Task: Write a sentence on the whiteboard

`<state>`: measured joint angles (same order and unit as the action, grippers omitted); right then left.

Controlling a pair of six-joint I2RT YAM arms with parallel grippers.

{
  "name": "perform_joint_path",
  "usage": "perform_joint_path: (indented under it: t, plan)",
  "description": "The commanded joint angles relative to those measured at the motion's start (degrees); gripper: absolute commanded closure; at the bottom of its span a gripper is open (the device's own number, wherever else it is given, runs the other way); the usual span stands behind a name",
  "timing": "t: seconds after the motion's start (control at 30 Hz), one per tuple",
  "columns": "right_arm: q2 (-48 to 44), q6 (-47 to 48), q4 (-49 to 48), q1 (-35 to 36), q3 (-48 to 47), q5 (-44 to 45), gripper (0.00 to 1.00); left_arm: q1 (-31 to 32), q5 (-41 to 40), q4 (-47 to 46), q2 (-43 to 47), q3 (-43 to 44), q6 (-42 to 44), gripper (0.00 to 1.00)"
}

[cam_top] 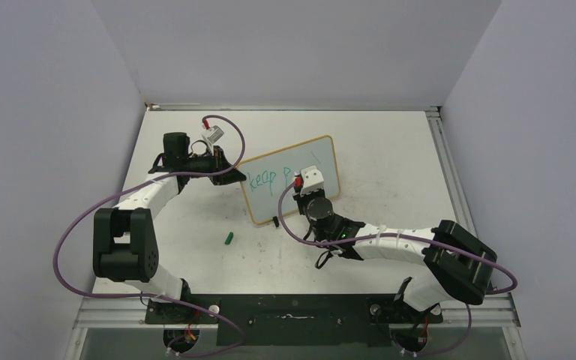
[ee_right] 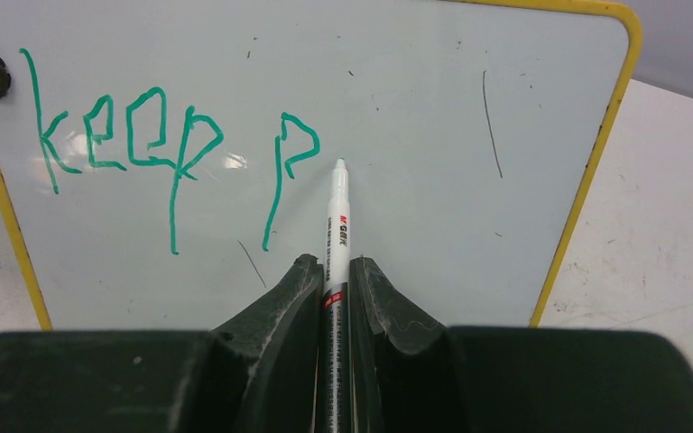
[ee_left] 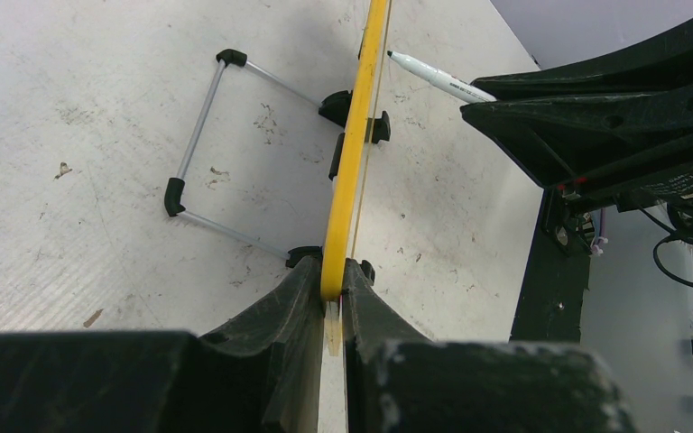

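The right gripper (ee_right: 334, 271) is closing narrowly on a white marker (ee_right: 337, 212), gripping its barrel. The marker's tip is pointing at the whiteboard (ee_right: 433, 126), just right of the sentence (ee_right: 144, 149), which is reading "keep p" in teal; whether the tip is touching cannot be told. The board is standing mid-table. The left gripper (ee_left: 332, 281) is pinching the board's yellow left edge, jaws nearly together.

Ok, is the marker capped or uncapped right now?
Uncapped: the marker, clamped in the right pincer, shows its bare tip by the whiteboard, just right of the green writing "keep p".
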<state>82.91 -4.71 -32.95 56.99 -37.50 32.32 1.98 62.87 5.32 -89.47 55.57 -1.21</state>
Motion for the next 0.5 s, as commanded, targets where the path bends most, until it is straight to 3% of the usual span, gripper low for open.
perform_joint_path:
  t: [0.0, 0.47]
  plan:
    - [-0.12, 1.39, -3.49, -0.52, -2.53, -0.36, 0.95, -0.22, -0.12, 0.30, 1.49, 2.43, 0.75, 1.00]
    - [2.24, 1.82, -3.76, -1.45, -4.10, -1.91, 0.95, -0.22, -0.12, 0.39, 1.32, 2.48, 0.84, 1.00]
